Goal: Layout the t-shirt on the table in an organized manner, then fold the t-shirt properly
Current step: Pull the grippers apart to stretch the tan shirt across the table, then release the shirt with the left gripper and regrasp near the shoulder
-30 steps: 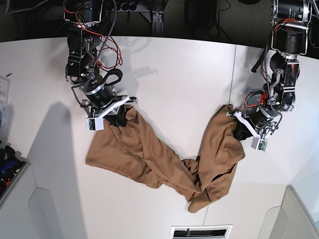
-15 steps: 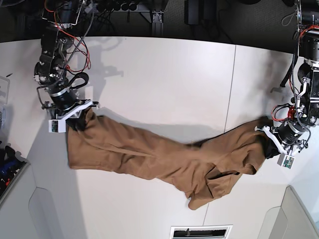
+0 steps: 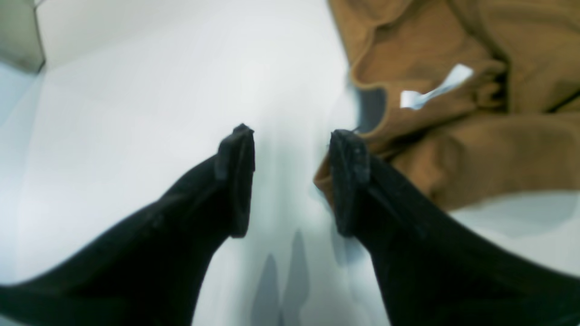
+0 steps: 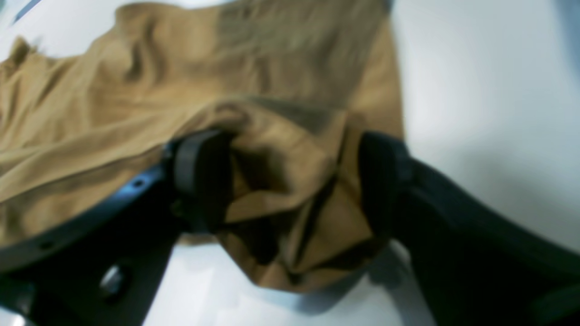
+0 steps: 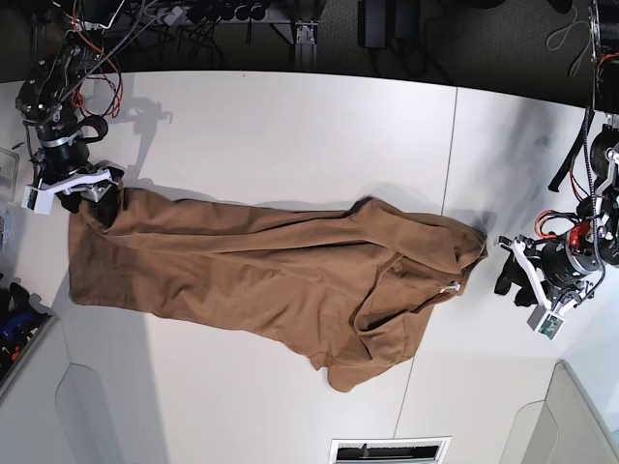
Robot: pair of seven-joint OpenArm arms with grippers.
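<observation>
Okay, we judge the step in hand as laying out, not folding. The t-shirt (image 5: 222, 271) is a long band running left to right across the tabletop (image 5: 290, 135). Its right end is doubled over around the collar (image 3: 376, 90), where the white tag (image 3: 430, 90) shows, and a lobe sags toward the near edge.

To do this well, we'd lift both end effectors straight up and clear first, so the fingers don't drag the cloth back into a heap. Then we'd regrasp at true corners, shoulders or hem, not a bunched handful. Pull far and near as well as left and right, since the band is stretched one way only. The doubled-over right part needs opening before any fold. Pinch one layer only; soft cotton will likely come up two layers at a time.

Left end effector (image 3: 293, 136): fingers apart with nothing between them, only bare tabletop. It is well above the surface at the scene's right, with the collar edge just beside one finger (image 3: 349, 181). It is off the shirt, beyond the dark seam (image 5: 451, 155).

Right end effector (image 4: 290, 154): fingers spread wide at the shirt's far-left corner. A loose wad of cloth sits between them and looks slack, not pinched. The arm reaches in from the far-left edge with the wrist tipped down onto the fabric.
</observation>
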